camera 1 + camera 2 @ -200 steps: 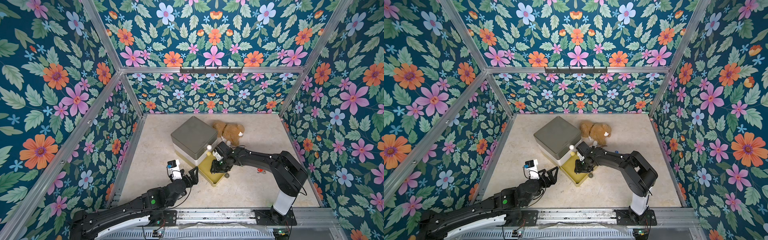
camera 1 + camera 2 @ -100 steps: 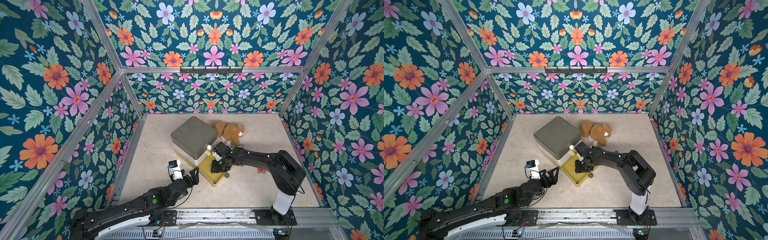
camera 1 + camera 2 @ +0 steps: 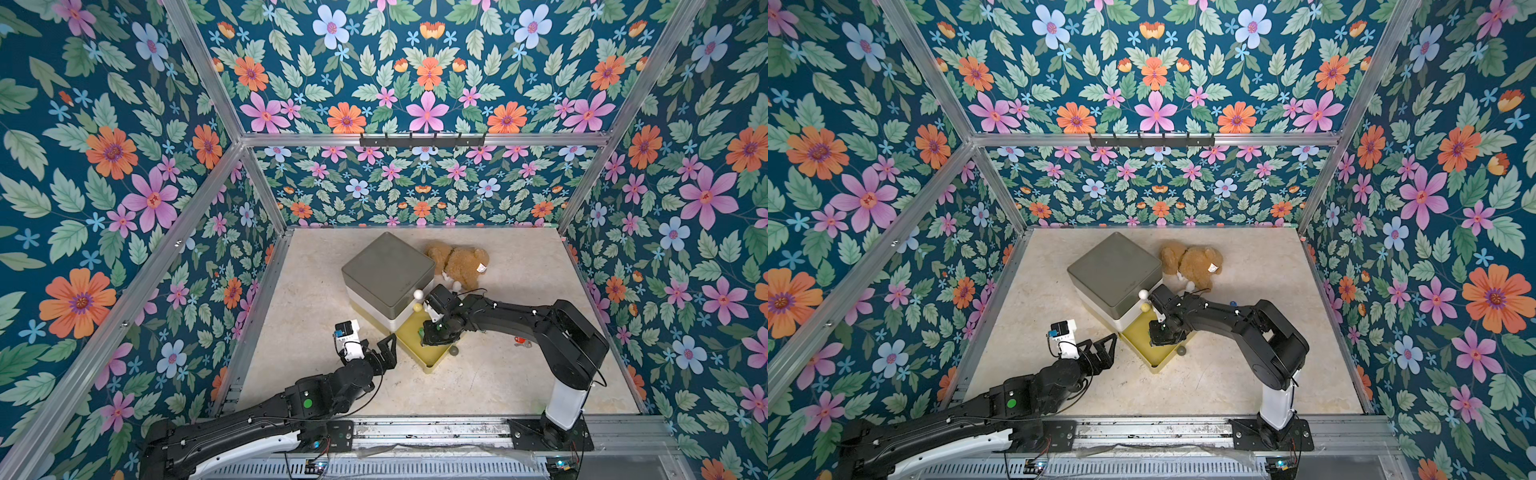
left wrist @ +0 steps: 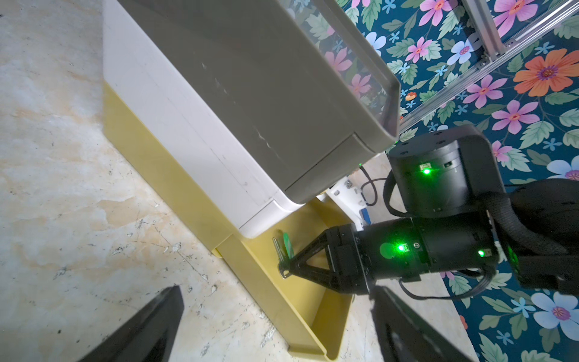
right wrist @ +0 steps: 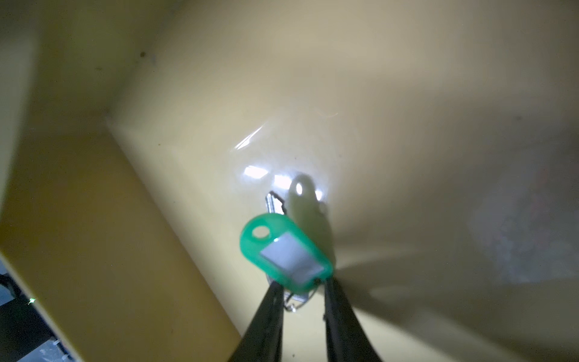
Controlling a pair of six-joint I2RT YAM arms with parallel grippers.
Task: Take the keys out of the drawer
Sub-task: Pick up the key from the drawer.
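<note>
The grey-topped cabinet (image 3: 388, 274) stands just beside the right fingers, its yellow drawer (image 4: 266, 282) open around them. The left gripper (image 3: 384, 351) hangs spread and empty, across the drawer wall from them. The right gripper (image 5: 302, 286) is closing on the green-tagged key (image 5: 286, 250) at its ring end, the tag jutting past the fingertips

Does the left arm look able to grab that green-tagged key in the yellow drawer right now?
Probably not. The yellow drawer is open on top and the left gripper hangs open beside it, but the right gripper is inside, closing on the green-tagged key.
</note>
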